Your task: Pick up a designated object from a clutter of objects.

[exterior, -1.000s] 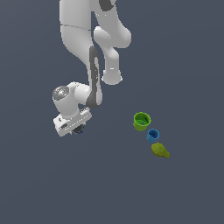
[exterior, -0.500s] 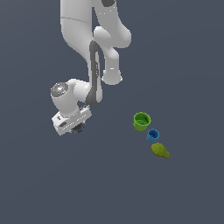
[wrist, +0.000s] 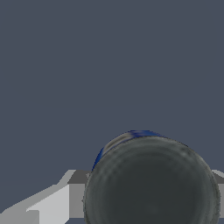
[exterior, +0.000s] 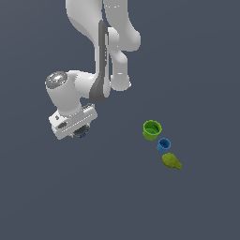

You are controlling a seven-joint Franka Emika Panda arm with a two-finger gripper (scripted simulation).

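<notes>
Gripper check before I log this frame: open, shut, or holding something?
Gripper: around the dark round cup with the blue band; whether its fingers are clamped on it cannot be told.

Matt, faintly mottled dark grey skin on the round cup point(wrist: 151, 183), with a glossier blue band at its rim. Smooth white plastic-looking shell with grey trim on the arm point(exterior: 89, 84); beside the smooth bright green cup point(exterior: 151, 130), a lumpy, rough olive pear-like object point(exterior: 171, 161).

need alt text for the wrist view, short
A round dark grey cup-like object with a thin blue edge fills the lower part of the wrist view, close to the camera. Pale grey gripper parts flank it, against a plain slate-grey background.
</notes>
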